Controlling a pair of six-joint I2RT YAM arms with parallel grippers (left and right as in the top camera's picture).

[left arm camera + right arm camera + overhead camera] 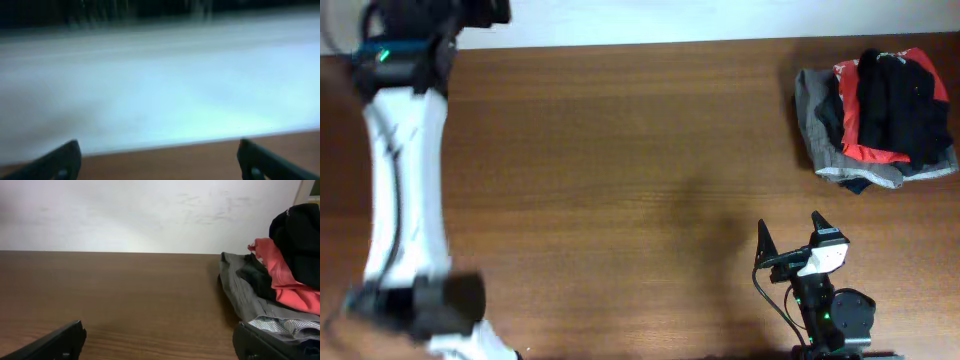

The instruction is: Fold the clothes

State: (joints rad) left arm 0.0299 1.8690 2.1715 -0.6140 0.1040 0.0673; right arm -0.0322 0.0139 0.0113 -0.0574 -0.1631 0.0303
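The left arm (405, 170) stretches straight up the left edge of the frame into the upper left corner. Its blurred wrist view shows the left gripper (157, 155) spread wide with nothing between the fingers. Lower right, the right arm (835, 310) sits tucked low, with the right gripper (790, 228) aimed up the table (620, 150), fingers wide apart and empty. The black garment (898, 100) lies crumpled on a red shirt (865, 152) and a grey garment (810, 110) in the upper right corner, well apart from both grippers.
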